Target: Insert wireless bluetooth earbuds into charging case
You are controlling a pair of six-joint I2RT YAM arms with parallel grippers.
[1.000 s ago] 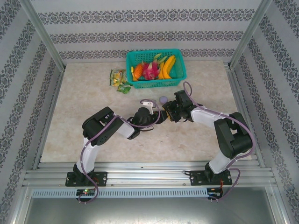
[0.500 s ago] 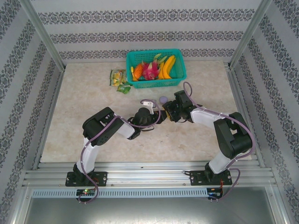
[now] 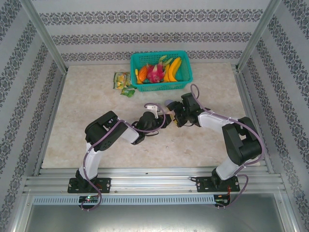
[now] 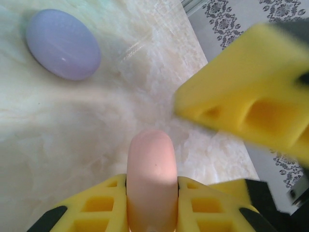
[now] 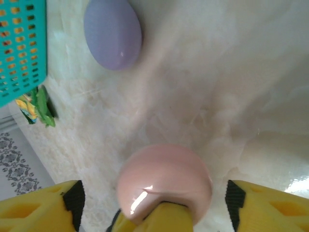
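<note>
The two arms rise from their bases at the near edge of the table and bend inward, so that both wrists meet near the middle of the pale, marbled top. The left gripper comes in from the left with its yellow fingers pressed against both flat faces of the pink charging case, a round disc held on edge above the table surface. The right gripper faces it from the right, its own yellow fingers standing wide apart, one on each side of the pink case with a gap showing on both sides, so they do not touch it. In the left wrist view one of those right fingers shows as a blurred yellow block just right of the held case. Whether the pink case is open or closed cannot be told. Just beyond the two grippers a purple case lies flat on the table, apart from both. Farther back and to the left lie some small snack packets, and to the right of them, near the far wall, stands a teal basket holding a banana and other bright fruit.
</note>
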